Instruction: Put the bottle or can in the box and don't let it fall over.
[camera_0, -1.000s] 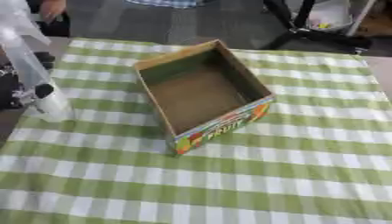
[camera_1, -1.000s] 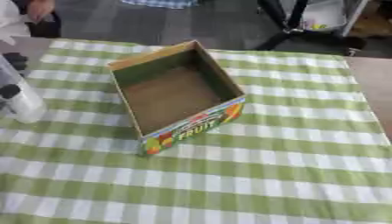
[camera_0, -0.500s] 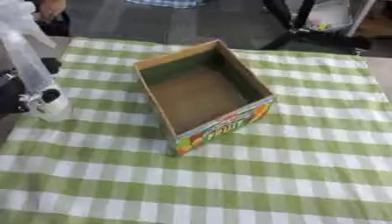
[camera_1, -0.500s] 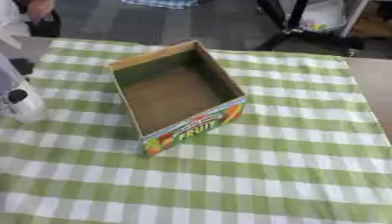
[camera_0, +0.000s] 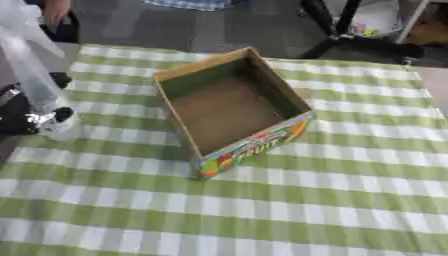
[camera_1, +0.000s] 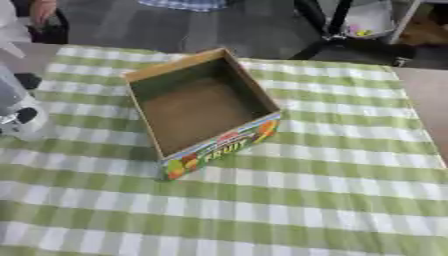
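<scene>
An open cardboard box (camera_0: 229, 107) with a fruit print on its front wall lies slightly turned on the green-and-white checked cloth, and nothing is inside it. At the far left edge a clear plastic bottle (camera_0: 28, 70) stands tilted, its top leaning out of view. My black left hand (camera_0: 17, 114) is open round the bottle's lower part, with a dark fingertip (camera_0: 59, 79) showing behind it. The bottle's base (camera_0: 52, 121) is close to the cloth, left of the box and well apart from it. My right hand shows in neither view.
The checked table (camera_0: 332, 200) spreads wide in front of and to the right of the box. Beyond its far edge is dark floor with black stand legs (camera_0: 346, 40). The table's left edge runs just past the bottle.
The bottle and my left hand have hardly moved. The box has not moved.
</scene>
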